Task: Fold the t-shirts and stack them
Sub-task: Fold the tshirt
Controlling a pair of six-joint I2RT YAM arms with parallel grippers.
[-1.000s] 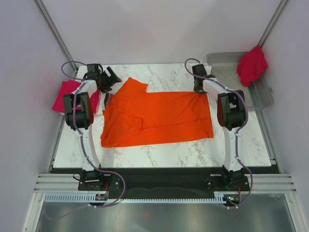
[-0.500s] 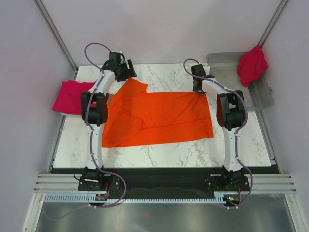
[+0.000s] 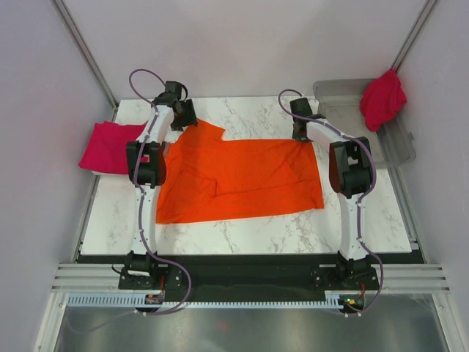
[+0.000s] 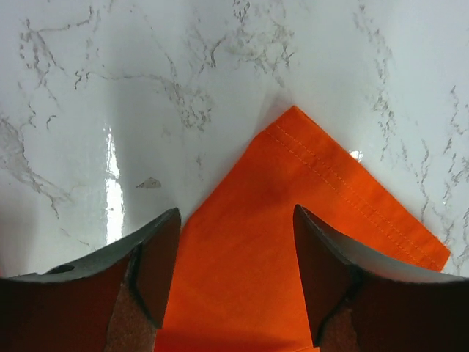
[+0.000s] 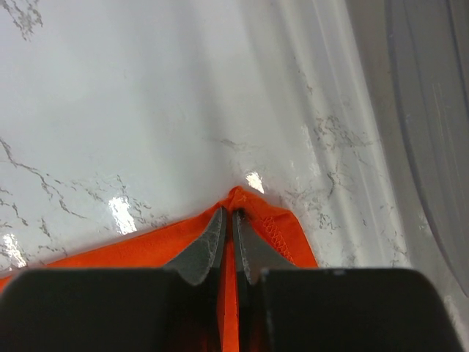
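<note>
Across the middle of the white marble desk (image 3: 256,235) lies the orange t-shirt (image 3: 242,180). It is spread mostly flat, with its long side running between the left and right edges. One sleeve juts out toward the far left corner, and a raised fold shows in the cloth nearer the left edge.

Over that sleeve, near the far left corner, the left fingers (image 3: 183,114) stand wide apart. In the left wrist view the two dark fingers (image 4: 146,271) straddle the stitched, pointed tip of the sleeve (image 4: 293,220). Orange cloth fills the gap between them and bare marble lies beyond the tip. Whether the pads touch the cloth cannot be told from this view.

At the shirt's far right corner, toward the far edge of the desk, the right fingers (image 3: 300,132) are pressed together. The right wrist view shows them (image 5: 209,246) pinching the hemmed corner of the orange cloth (image 5: 275,235). A small peak of fabric rises just past their tips, above the glossy desk top.

Hanging partly over the left edge of the desk is a flat crimson shirt (image 3: 110,147), just beside the left arm and apart from the orange one. At the far right corner sits a clear grey plastic bin (image 3: 396,143). A crumpled crimson shirt (image 3: 382,99) is draped over the bin's far rim.
</note>
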